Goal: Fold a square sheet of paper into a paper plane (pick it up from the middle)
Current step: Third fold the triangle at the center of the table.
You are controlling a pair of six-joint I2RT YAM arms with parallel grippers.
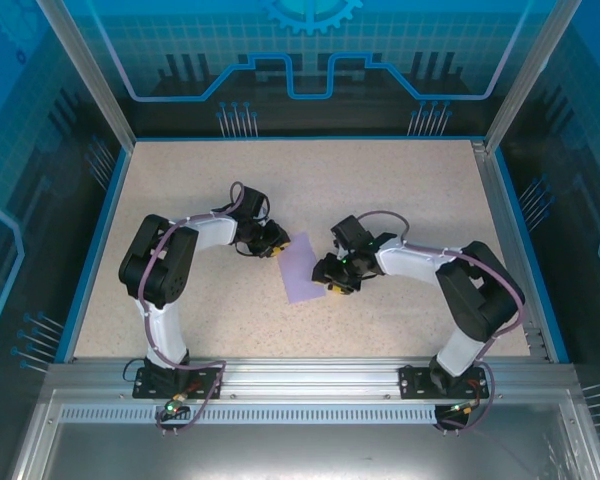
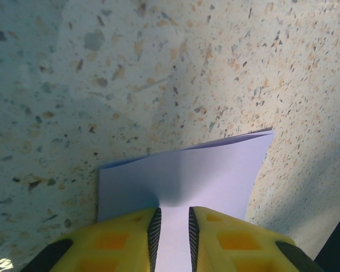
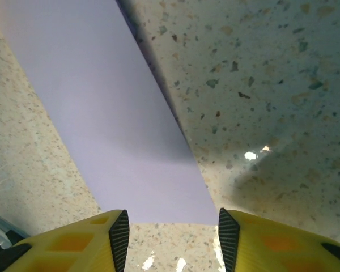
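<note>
Squarely mid-table: lavender sheet between two grippers

The sheet of paper (image 1: 302, 268) lies on the speckled table (image 1: 400, 190), with bare surface on every side out to the blue rim (image 1: 92, 250). The left arm elbows inward. The left gripper (image 1: 277, 243) is at the sheet's far-left corner, jaws nearly together with paper in the slit; I cannot tell whether they pinch it. The right arm reaches in low, and the right gripper (image 1: 335, 285) is about half open at the sheet's near-right edge.

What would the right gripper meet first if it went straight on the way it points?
Likely the lavender paper sheet: its near edge lies just ahead of the right gripper; depth unclear.
</note>
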